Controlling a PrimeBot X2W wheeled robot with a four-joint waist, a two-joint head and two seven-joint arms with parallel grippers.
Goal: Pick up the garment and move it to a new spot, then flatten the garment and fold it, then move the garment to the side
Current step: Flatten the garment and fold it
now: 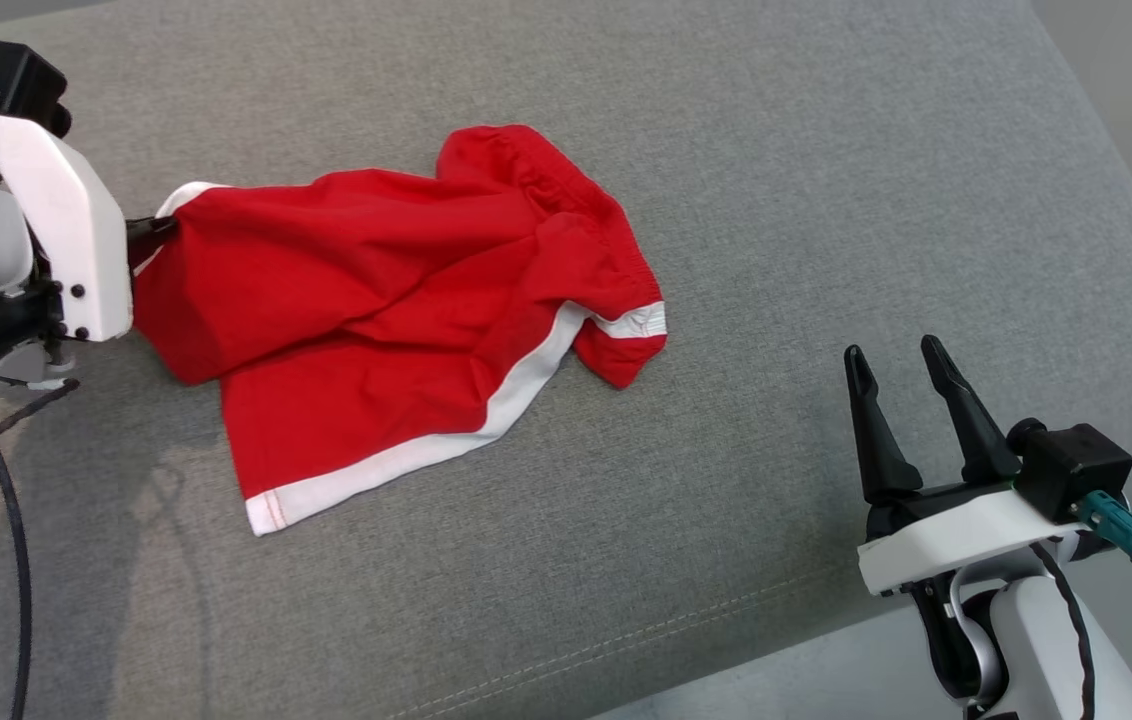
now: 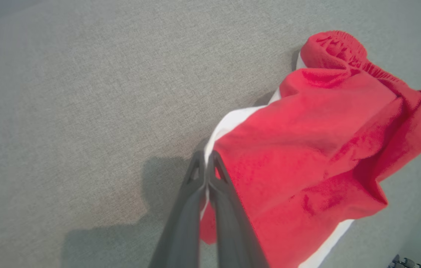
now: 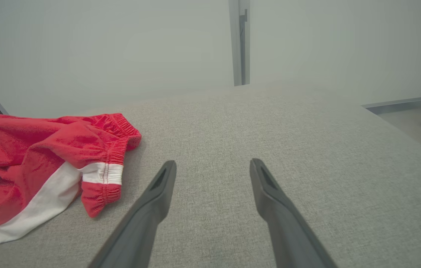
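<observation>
Garment (image 1: 376, 300), red shorts w/ white trim, lies crumpled on grey cushion (image 1: 776, 200), left of centre, one edge pinched in left gripper (image 1: 154, 232), fingers closed tight on cloth. Idle right gripper (image 1: 893, 350) sits wide-spread, well apart from it. Looks like pick-up/move step is underway; flattening, folding & shift aside remain.

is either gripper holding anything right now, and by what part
The left gripper is shut on the red shorts, pinching an edge at the white trim. The right gripper is open and holds nothing.
</observation>
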